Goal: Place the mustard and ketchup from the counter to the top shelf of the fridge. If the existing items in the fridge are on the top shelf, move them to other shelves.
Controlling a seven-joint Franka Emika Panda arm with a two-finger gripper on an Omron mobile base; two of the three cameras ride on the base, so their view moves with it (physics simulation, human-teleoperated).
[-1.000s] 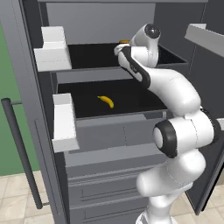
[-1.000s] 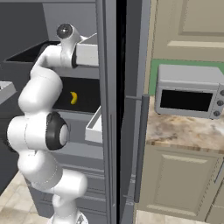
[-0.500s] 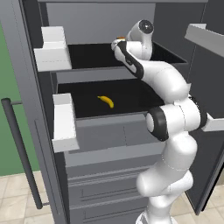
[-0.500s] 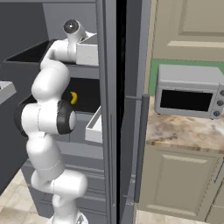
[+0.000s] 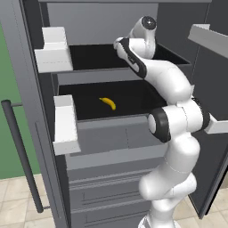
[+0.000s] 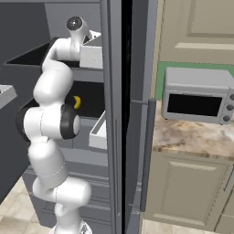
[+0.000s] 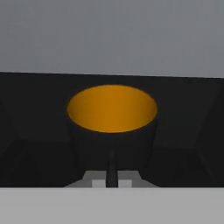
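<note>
In the hand view, my gripper [image 7: 111,173] is shut, its light grey fingertips closed on the thin dark handle of a black mug with an orange inside [image 7: 112,109]. The handle sits between the fingertips, and I cannot tell whether they touch the mug's near wall. The mug stands on the fridge's black top shelf [image 5: 91,58], where my arm reaches in. A small yellow banana [image 5: 107,103] [image 6: 77,102] lies on the shelf one level lower. The mustard and ketchup are out of view. A stretch of the marbled counter [image 6: 192,137] shows to the right of the fridge [image 5: 111,147].
The open left door carries two white bins [image 5: 53,53] [image 5: 66,124] and a long dark bar handle [image 5: 20,151]. The right door's edge [image 6: 114,114] stands close beside my arm. A silver toaster oven [image 6: 199,96] sits on the counter. Grey drawers fill the fridge below the shelves.
The gripper went from wide open to shut. The arm swung its elbow up and pushed the hand further into the top shelf, so the mug's orange inside is now hidden in the left base view.
</note>
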